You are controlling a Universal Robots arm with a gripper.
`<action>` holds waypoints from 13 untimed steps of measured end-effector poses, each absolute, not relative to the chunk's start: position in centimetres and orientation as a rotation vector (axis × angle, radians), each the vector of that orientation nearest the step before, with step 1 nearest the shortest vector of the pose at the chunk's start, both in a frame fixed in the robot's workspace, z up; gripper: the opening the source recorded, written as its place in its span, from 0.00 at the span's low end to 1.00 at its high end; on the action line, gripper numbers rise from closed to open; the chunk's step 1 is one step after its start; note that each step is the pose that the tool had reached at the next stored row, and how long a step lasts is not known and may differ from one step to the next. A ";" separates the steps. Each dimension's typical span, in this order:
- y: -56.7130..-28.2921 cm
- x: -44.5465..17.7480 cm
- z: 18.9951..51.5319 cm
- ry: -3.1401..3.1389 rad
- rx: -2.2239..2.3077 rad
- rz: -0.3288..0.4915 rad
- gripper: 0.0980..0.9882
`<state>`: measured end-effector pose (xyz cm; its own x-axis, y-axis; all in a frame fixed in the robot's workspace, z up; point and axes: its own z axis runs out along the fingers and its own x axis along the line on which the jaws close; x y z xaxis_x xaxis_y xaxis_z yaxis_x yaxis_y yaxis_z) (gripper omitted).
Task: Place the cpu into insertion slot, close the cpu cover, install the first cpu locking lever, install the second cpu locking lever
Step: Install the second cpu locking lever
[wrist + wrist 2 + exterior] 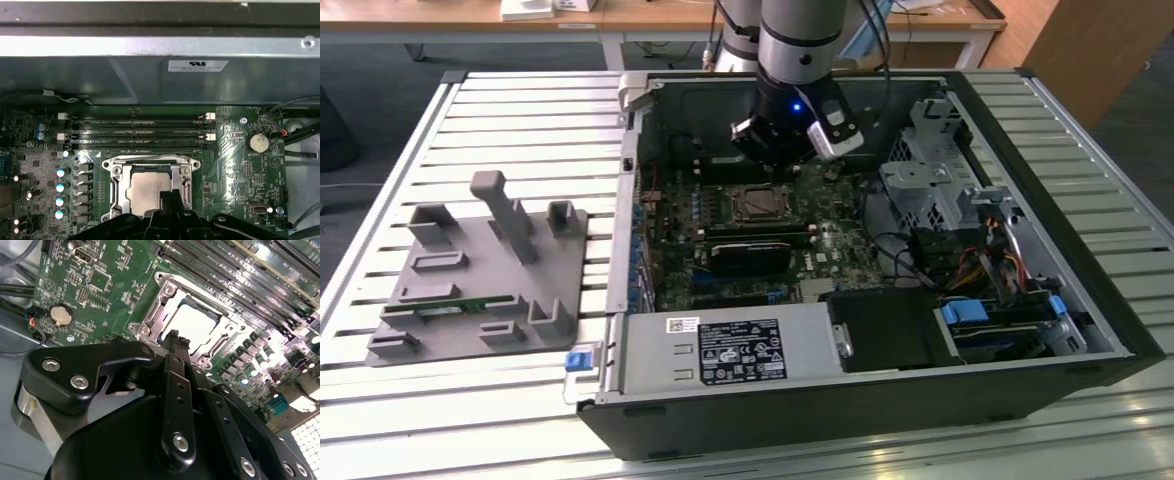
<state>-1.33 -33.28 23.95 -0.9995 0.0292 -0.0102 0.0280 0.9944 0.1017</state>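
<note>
The cpu (146, 192) lies flat in the insertion slot (758, 205), its pale metal face showing in both wrist views (192, 322). Around it the silver cpu cover (150, 164) lies down over the socket, its frame (159, 305) ringing the chip. My gripper (168, 197) hovers just above the socket's edge nearest the wrist, black fingers pressed together and holding nothing. In the second wrist view the gripper (175, 336) tip sits over the cover's rim. From the exterior view the gripper (783, 165) hangs inside the open case above the board.
Long black memory slots (135, 131) run beside the socket, and a coin cell (258, 143) sits nearby. A black graphics card (754, 255) lies below the socket, with drive cages and cables (947, 200) at the exterior view's right. A grey fixture block (487, 265) stands outside the case.
</note>
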 end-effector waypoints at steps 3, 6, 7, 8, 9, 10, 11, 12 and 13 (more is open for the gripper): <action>-33.5 -1.3 24.0 3.126 0.045 0.159 0.01; -33.8 -1.3 24.0 3.126 0.045 0.159 0.01; -33.8 -1.3 23.9 3.126 0.045 0.159 0.01; -33.9 -1.3 24.0 3.126 0.045 0.159 0.01; -34.0 -1.3 24.0 3.126 0.045 0.159 0.01; -34.1 -1.3 23.9 3.126 0.045 0.159 0.01; -34.2 -1.3 23.9 3.126 0.045 0.159 0.01; -34.3 -1.3 23.9 3.126 0.045 0.159 0.01; -34.5 -1.3 24.0 3.126 0.045 0.159 0.01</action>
